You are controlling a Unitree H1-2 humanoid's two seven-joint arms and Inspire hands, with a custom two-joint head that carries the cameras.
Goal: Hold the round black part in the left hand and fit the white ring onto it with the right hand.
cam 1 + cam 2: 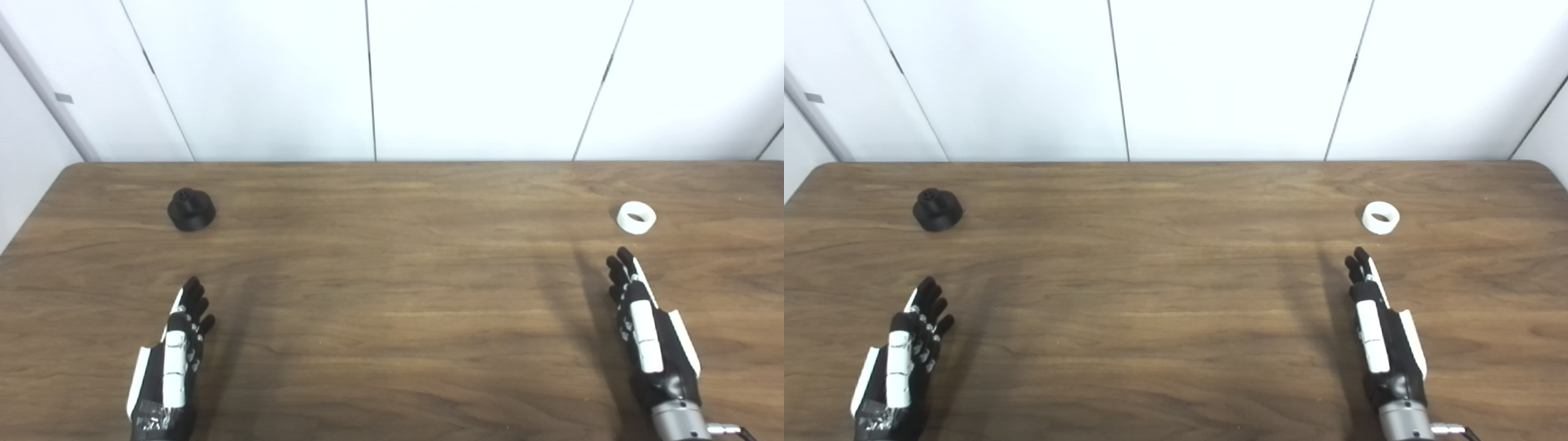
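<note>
Your left hand (174,355) empty, fingers extended, lined up below round black part (191,209), far left of table (392,294). Right hand (649,334) likewise empty, extended, near white ring (636,217). Each part sits on its hand's side.

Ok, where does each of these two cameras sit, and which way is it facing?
Left eye view: on the head, looking down over the brown wooden table toward the white wall; left hand and right hand show, both empty.
Right eye view: a little to the right, facing the same way, same hands.
Shared: round black part far left, white ring far right, each beyond its own hand's fingers.
</note>
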